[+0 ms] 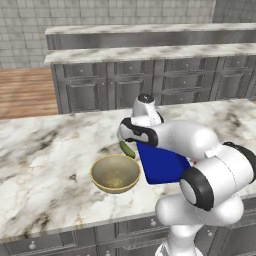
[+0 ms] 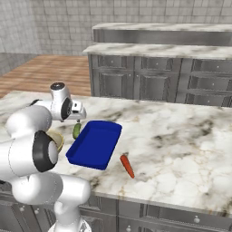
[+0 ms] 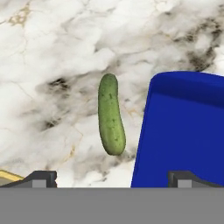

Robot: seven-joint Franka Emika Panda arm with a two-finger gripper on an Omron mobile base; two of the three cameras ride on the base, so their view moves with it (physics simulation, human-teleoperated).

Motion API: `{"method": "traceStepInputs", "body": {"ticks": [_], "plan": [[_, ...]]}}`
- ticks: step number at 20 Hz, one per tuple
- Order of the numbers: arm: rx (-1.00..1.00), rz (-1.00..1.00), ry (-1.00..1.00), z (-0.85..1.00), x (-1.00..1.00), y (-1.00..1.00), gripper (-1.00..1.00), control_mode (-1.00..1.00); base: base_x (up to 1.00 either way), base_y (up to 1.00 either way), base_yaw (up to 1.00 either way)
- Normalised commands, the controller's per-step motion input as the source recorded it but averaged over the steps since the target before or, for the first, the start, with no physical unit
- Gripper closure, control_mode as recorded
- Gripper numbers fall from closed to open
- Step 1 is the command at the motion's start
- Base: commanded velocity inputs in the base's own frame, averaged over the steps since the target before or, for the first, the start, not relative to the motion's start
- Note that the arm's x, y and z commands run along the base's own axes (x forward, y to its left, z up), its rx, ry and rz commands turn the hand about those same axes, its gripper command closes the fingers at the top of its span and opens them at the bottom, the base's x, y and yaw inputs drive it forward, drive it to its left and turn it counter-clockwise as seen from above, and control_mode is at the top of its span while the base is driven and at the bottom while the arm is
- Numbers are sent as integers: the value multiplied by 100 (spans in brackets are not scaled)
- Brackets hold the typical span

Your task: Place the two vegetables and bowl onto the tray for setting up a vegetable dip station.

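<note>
The bowl (image 1: 115, 173) sits on the marble surface (image 1: 45, 160) left of the gripper (image 3: 112, 177), whose jaws stand wide and empty. The cucumber (image 3: 110, 114) lies just ahead between the fingertips. The tray (image 3: 183, 131) is right of it, the carrot (image 2: 127, 166) beyond.

You've got a dark green bumpy cucumber (image 3: 110, 114), deep blue tray (image 2: 94, 144), orange carrot (image 2: 127, 166), yellowish-tan speckled bowl (image 1: 115, 173), all on a white-and-grey marbled table (image 1: 45, 160).
</note>
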Motion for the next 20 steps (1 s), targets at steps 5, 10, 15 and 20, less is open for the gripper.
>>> {"method": "traceStepInputs", "body": {"ticks": [5, 10, 15, 20], "plan": [[0, 1, 0, -20, 22, 7, -100, -100, 0, 0, 0], [0, 0, 0, -19, 19, 8, -100, -100, 0, 0, 0], [0, 1, 0, -21, 14, 4, -100, -100, 0, 0, 0], [0, 1, 0, -27, 15, 0, -100, -100, 0, 0, 0]]}}
